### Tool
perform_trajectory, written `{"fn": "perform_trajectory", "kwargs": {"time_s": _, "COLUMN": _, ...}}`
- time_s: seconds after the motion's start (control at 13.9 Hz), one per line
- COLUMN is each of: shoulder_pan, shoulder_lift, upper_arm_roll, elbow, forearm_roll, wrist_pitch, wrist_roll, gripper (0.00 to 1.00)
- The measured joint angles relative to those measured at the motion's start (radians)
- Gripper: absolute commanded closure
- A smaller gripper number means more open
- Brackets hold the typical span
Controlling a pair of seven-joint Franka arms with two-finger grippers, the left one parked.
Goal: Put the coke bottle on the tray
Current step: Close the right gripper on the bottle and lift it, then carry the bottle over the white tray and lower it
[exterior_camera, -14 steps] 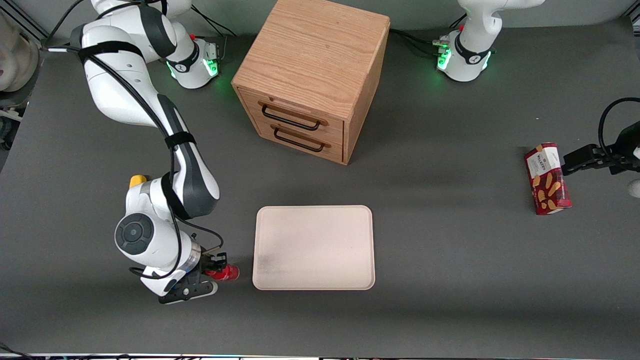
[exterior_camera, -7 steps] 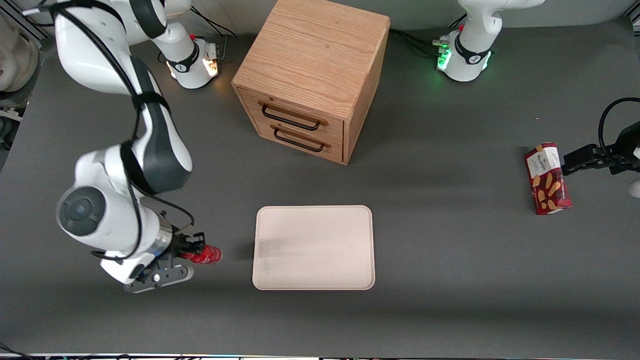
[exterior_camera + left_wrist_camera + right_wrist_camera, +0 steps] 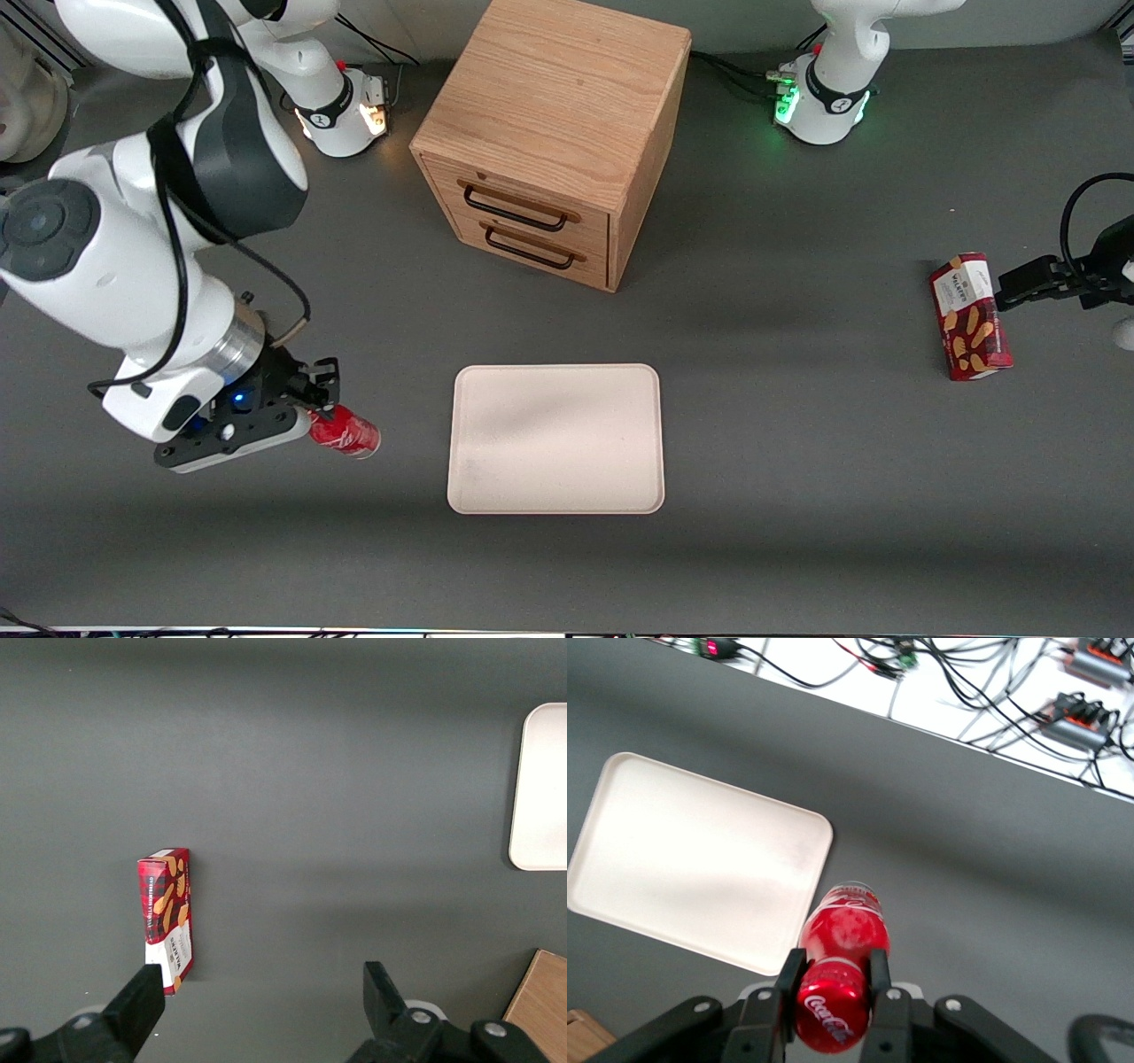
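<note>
The end effector (image 3: 312,418) grips a small red Coca-Cola bottle (image 3: 344,434), white script on its label, lifted above the worktop (image 3: 797,496) beside the cream tray (image 3: 556,439), toward the working arm's edge.

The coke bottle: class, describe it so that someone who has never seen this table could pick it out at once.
Start at the pale tray lying nearer the front camera than the wooden drawer cabinet. Beside it, toward the working arm's end of the table, the gripper is shut on the coke bottle. Unlike the red biscuit box, it is small and round.
</note>
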Motion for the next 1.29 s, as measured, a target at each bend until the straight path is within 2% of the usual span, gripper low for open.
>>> {"fn": "perform_trajectory", "kwargs": {"time_s": 0.36, "shoulder_pan": 0.056, "shoulder_lift": 0.05, "upper_arm_roll": 0.055, "elbow": 0.002, "forearm_roll": -0.051, "wrist_pitch": 0.112, "wrist_roll": 0.057, "gripper": 1.0}}
{"fn": "perform_trajectory", "kwargs": {"time_s": 0.86, "shoulder_pan": 0.065, "shoulder_lift": 0.261, "upper_arm_roll": 0.081, "elbow": 0.002, "forearm_roll": -0.102, "wrist_pitch": 0.324, "wrist_roll": 0.068, "gripper": 1.0}}
{"fn": "perform_trajectory", "kwargs": {"time_s": 1.29, "shoulder_pan": 0.068, "shoulder_lift": 0.326, "upper_arm_roll": 0.085, "elbow": 0.003, "forearm_roll": -0.103, "wrist_pitch": 0.359, "wrist_roll": 0.095, "gripper": 1.0}}
